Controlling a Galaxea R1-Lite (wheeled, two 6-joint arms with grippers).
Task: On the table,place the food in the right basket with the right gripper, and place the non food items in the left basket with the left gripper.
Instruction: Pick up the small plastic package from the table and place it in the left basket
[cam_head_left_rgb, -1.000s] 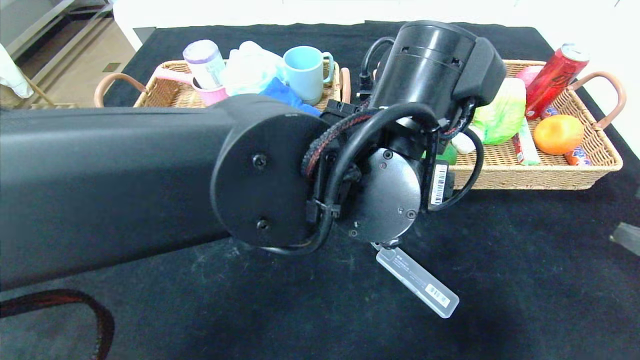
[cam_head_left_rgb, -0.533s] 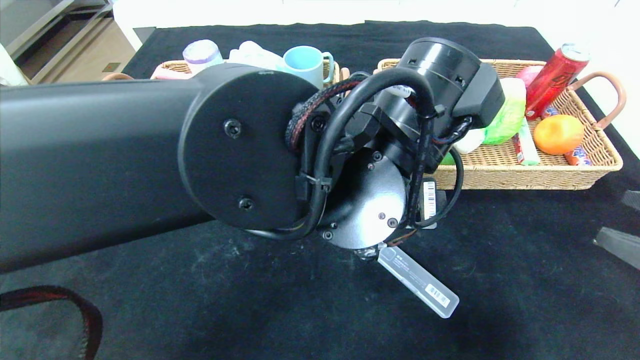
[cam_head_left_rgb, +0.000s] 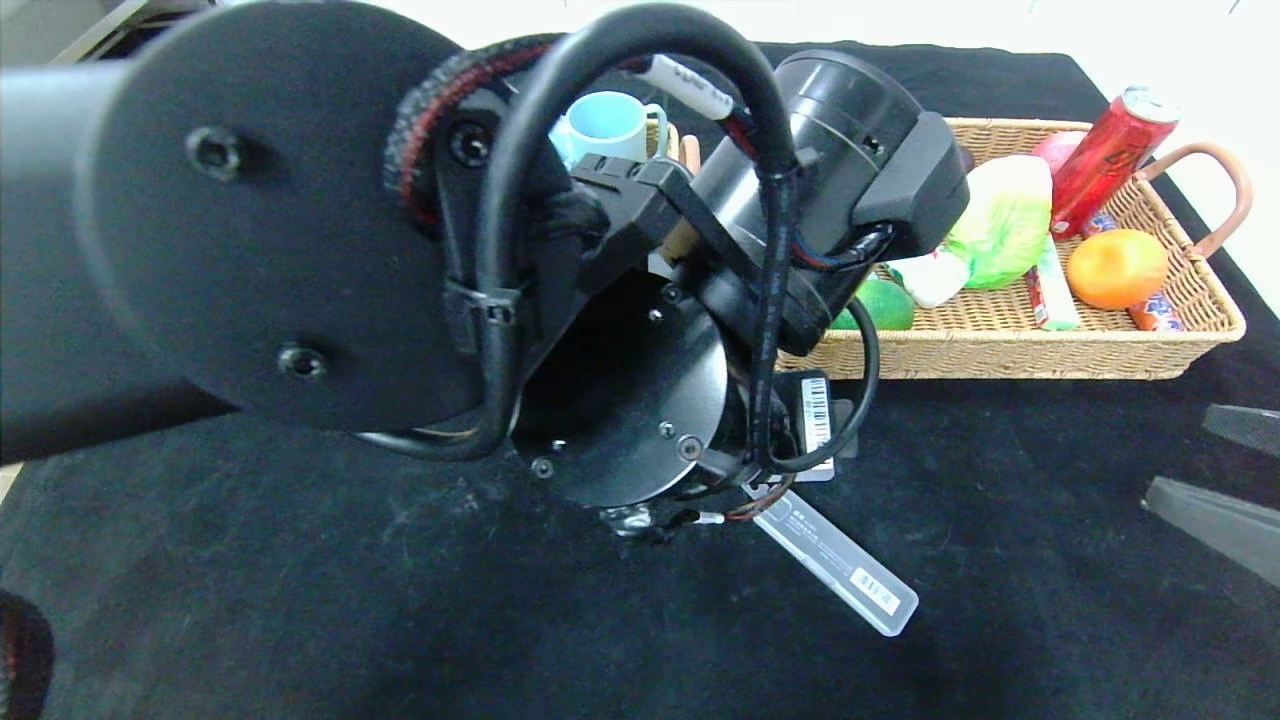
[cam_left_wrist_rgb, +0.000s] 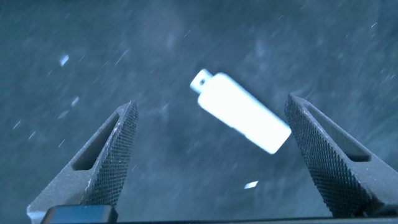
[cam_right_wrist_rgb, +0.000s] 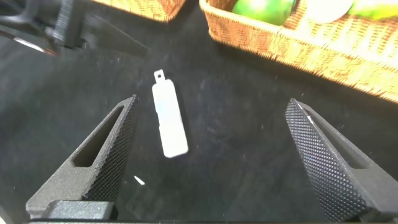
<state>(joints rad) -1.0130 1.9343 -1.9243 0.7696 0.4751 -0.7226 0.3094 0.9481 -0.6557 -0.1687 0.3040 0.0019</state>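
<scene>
While blocked across the head view by the left arm, table (cam_head_left_rgb: 1000, 560) remains visible as bare black cloth from 3 to 6 o'clock. Right basket (cam_head_left_rgb: 1100, 345) at 2 o'clock, near the table's far right edge, holding cabbage (cam_head_left_rgb: 1005, 225), red can (cam_head_left_rgb: 1105, 160) and orange (cam_head_left_rgb: 1115, 268). Left basket almost wholly hidden; only blue mug (cam_head_left_rgb: 605, 125) showing at 12 o'clock. Left gripper (cam_left_wrist_rgb: 214, 155) above the clear plastic case (cam_head_left_rgb: 835, 565), fingers spread wide, case lying flat between them, untouched. Right gripper (cam_right_wrist_rgb: 211, 162) at 4 o'clock, cut off by the frame edge, fingers likewise spread, holding nothing.
</scene>
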